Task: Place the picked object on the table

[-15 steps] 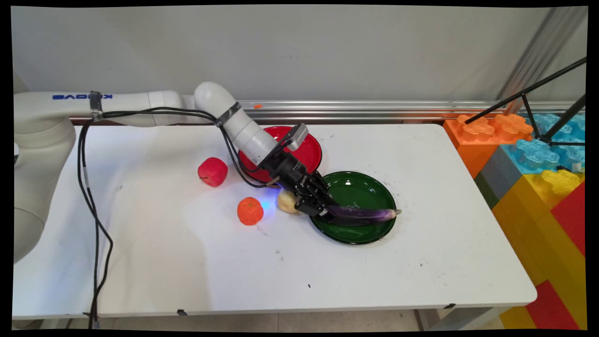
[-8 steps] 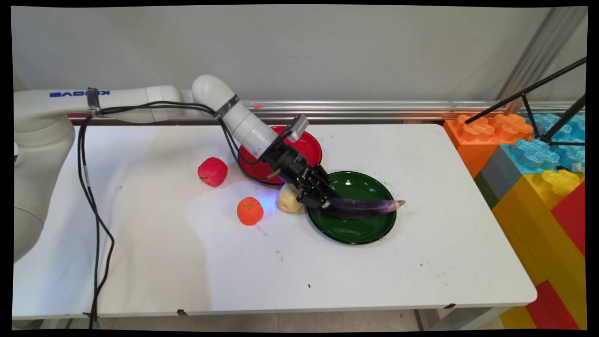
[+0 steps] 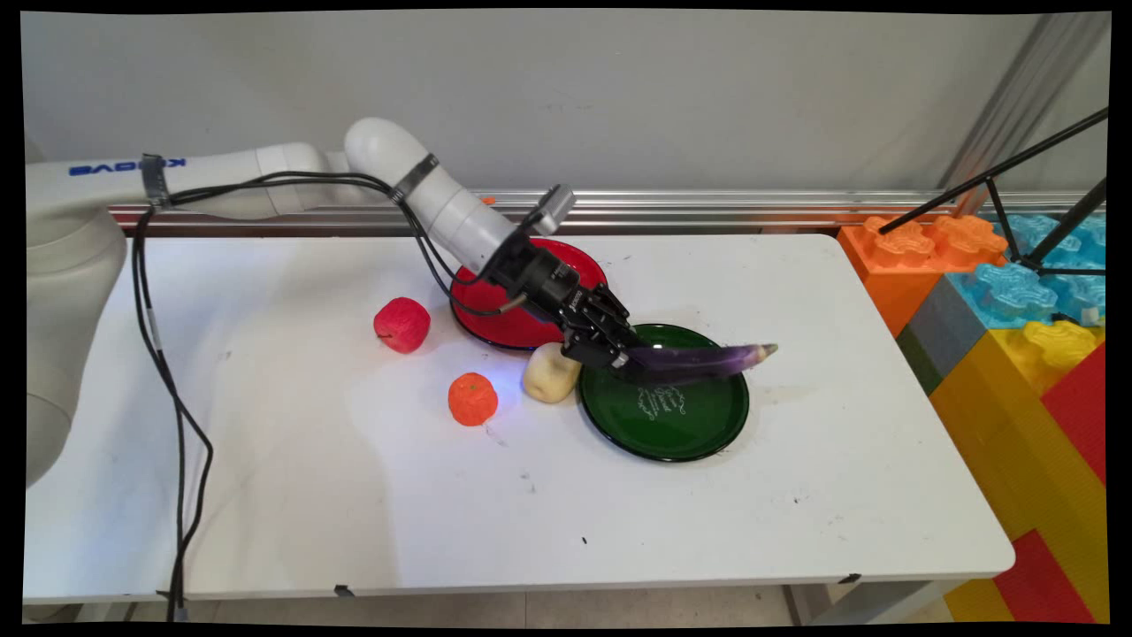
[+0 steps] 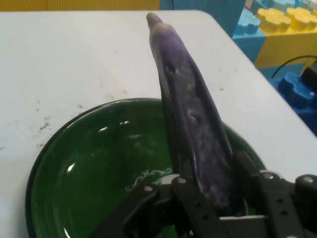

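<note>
My gripper [image 3: 624, 358] [image 4: 210, 191] is shut on the thick end of a long purple eggplant [image 3: 699, 358] [image 4: 190, 111]. The eggplant hangs in the air, nearly level, above the green plate [image 3: 663, 429] [image 4: 89, 168], its pale tip pointing right past the plate's rim. A yellowish potato [image 3: 551, 372] lies on the table just left of the gripper and the green plate. A red plate [image 3: 495, 323] sits behind, partly hidden by the wrist.
An orange fruit [image 3: 472, 398] and a red apple [image 3: 401, 325] lie left of the plates. Large coloured toy blocks [image 3: 1017, 301] stand off the table's right edge, with a black tripod [image 3: 999, 203] over them. Black cables [image 3: 168, 389] hang at the left.
The gripper has risen up and back with the eggplant, lifting it off the green plate. The potato is now fully uncovered.
</note>
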### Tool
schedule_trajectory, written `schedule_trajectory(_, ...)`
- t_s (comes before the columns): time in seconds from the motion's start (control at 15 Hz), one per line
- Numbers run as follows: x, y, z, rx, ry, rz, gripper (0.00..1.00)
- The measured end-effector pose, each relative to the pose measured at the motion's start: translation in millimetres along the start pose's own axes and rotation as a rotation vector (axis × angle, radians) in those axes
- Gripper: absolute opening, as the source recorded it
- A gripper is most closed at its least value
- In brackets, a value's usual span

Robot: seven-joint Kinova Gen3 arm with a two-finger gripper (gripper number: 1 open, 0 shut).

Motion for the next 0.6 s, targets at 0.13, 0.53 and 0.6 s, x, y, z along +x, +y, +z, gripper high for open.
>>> schedule_trajectory(0.13,2.3,5.5,-8.8,-0.002,0.01,-0.005,0.0)
schedule_trajectory(0.53,-4.0,36.9,-45.6,-0.035,0.021,-0.022,0.0)
schedule_trajectory(0.6,-7.3,43.9,-53.2,-0.044,0.019,-0.024,0.0)
